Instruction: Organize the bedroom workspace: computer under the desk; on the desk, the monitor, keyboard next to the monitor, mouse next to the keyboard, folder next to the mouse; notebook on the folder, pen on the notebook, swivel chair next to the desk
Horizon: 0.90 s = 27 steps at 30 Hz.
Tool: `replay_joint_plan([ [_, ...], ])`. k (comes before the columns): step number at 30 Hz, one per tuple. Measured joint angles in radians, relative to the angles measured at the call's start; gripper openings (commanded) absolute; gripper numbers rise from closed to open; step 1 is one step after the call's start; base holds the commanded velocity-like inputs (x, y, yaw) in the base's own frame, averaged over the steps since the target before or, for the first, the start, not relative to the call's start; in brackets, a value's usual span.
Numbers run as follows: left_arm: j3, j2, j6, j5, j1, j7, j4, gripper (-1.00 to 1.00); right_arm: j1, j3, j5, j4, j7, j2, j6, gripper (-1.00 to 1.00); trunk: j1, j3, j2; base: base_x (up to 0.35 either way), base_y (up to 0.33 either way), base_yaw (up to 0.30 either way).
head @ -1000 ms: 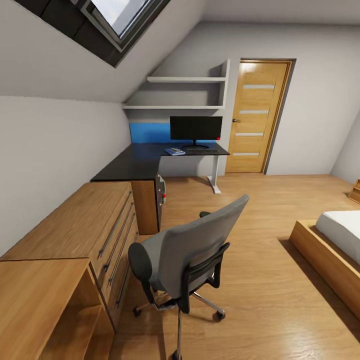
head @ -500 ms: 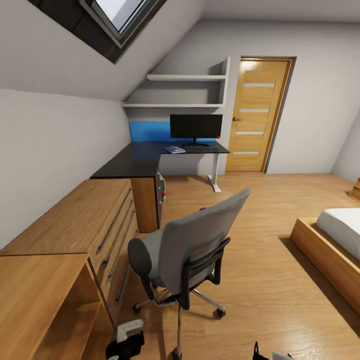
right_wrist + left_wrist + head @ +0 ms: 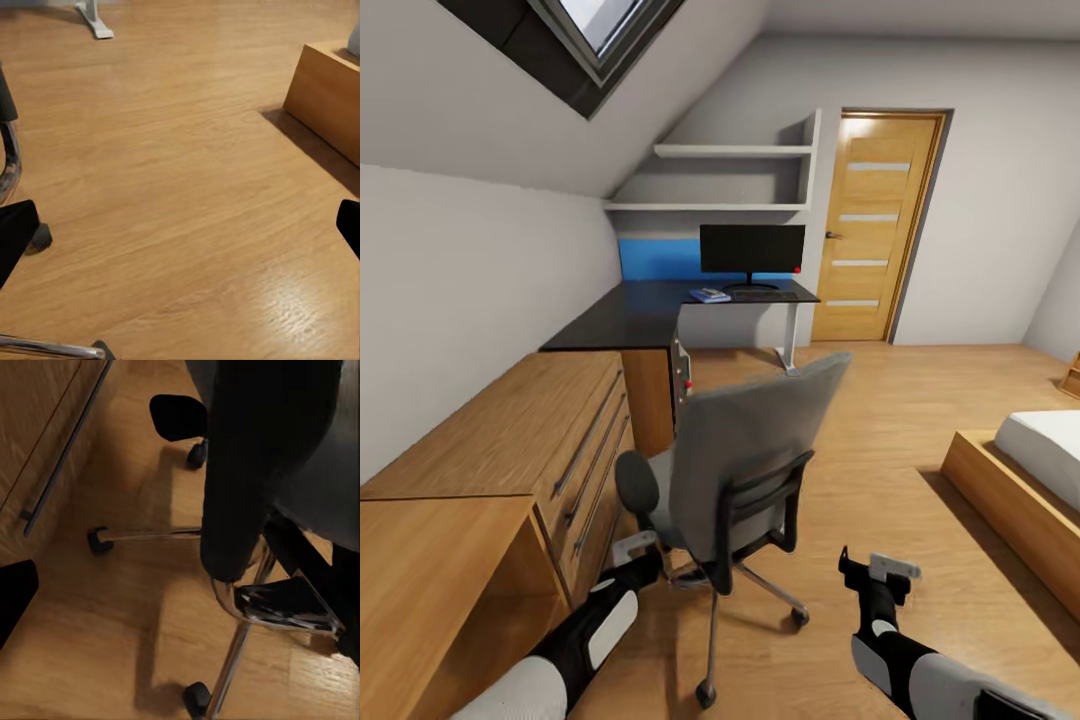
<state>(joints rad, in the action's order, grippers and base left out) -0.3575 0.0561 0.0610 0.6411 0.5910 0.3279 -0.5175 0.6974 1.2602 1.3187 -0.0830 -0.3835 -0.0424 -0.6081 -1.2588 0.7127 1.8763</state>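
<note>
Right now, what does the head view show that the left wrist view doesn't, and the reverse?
Head view alone: the desk with the monitor on it, the door, the bed, and both arms reaching forward. Left wrist view alone: a close look under the seat at the chrome base and black casters. Shared: the swivel chair, the wooden floor and the wooden drawer chest.

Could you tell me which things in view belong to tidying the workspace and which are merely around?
Part of the job:
swivel chair
desk
monitor
keyboard
folder
computer

Merely around:
wooden drawer chest
door
wall shelves
bed
skylight
</note>
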Motion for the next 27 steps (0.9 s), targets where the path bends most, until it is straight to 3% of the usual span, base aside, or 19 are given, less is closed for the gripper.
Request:
replay_joint_plan([
  [4,0.008,0.002,0.002,0.002,0.016,-0.003,0.007,1.00,0.067,0.000,-0.003,-0.037,-0.001,0.004,0.093,1.00,-0.015,0.012,0.028,0.000,0.000,0.000],
  [6,0.013,0.002,-0.002,0.001,0.018,-0.004,0.021,1.00,0.074,-0.003,0.000,-0.061,-0.002,0.003,0.104,1.00,-0.023,0.019,0.042,0.000,0.000,0.000],
  [17,0.017,-0.004,-0.023,-0.001,0.019,-0.005,0.049,1.00,0.079,0.006,0.004,-0.090,-0.008,0.043,0.107,1.00,-0.065,0.053,0.119,0.000,0.000,0.000],
  [27,0.017,-0.004,-0.023,-0.002,0.019,-0.004,0.049,1.00,0.077,0.006,-0.003,-0.091,-0.006,0.046,0.103,1.00,-0.104,0.085,0.189,0.000,0.000,0.000],
])
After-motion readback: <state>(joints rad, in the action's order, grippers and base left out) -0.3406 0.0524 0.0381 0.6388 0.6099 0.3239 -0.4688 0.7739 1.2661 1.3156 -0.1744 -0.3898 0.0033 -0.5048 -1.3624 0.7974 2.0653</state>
